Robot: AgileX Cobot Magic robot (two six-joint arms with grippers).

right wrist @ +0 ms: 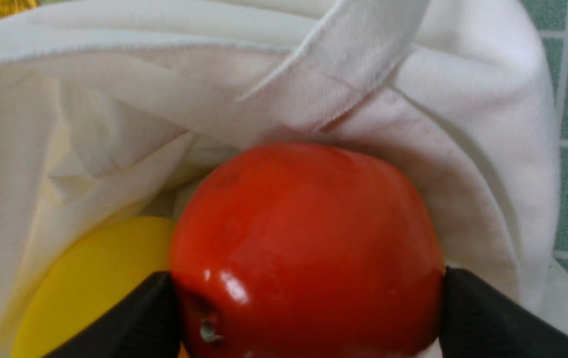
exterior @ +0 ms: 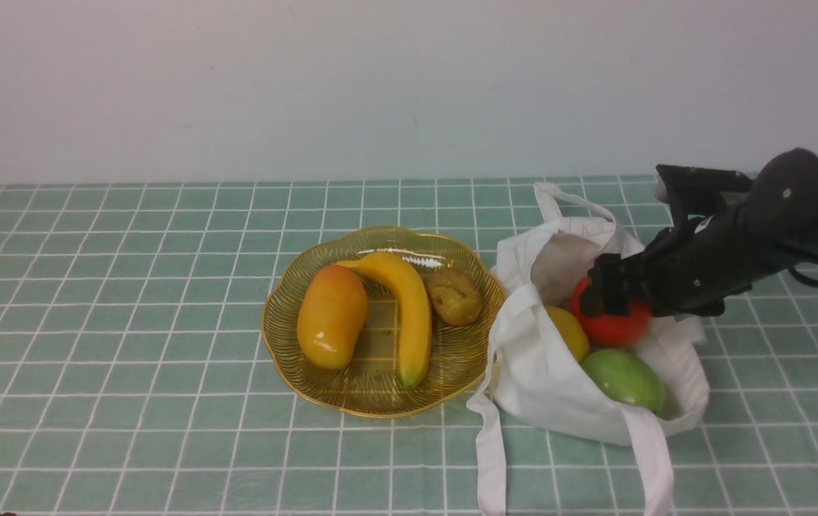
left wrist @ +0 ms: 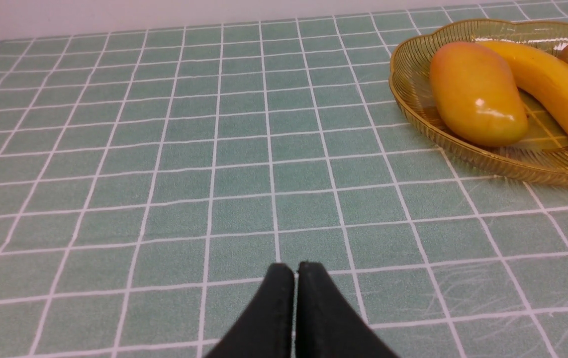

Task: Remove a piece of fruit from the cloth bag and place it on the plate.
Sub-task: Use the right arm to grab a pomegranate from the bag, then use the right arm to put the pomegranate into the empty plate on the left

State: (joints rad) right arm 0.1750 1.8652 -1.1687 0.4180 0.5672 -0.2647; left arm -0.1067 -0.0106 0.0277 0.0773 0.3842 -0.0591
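While the white bag (exterior: pixel 559 387) cradles red fruit (right wrist: pixel 309 238), yellow fruit (right wrist: pixel 95 283), green fruit (exterior: pixel 624 380)

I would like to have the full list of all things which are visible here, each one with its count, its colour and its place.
round glossy fruit: 1, red, at the bag's opening, between the right jaws
oval smooth fruit: 1, green, in the bag
rounded smooth fruit: 1, yellow, in the bag
soft cloth bag: 1, white, right of the dish
scalloped ribbed dish: 1, golden, on the table
mango-like fruit: 1, orange-yellow, dish's left side
curved banana: 1, yellow, dish's middle
roundish fruit: 1, brown, dish's right side
table with grid lines: 1, green and white, under everything
wall: 1, pale, behind the table
robot arms: 2, black, right one over the bag, left one's jaws together
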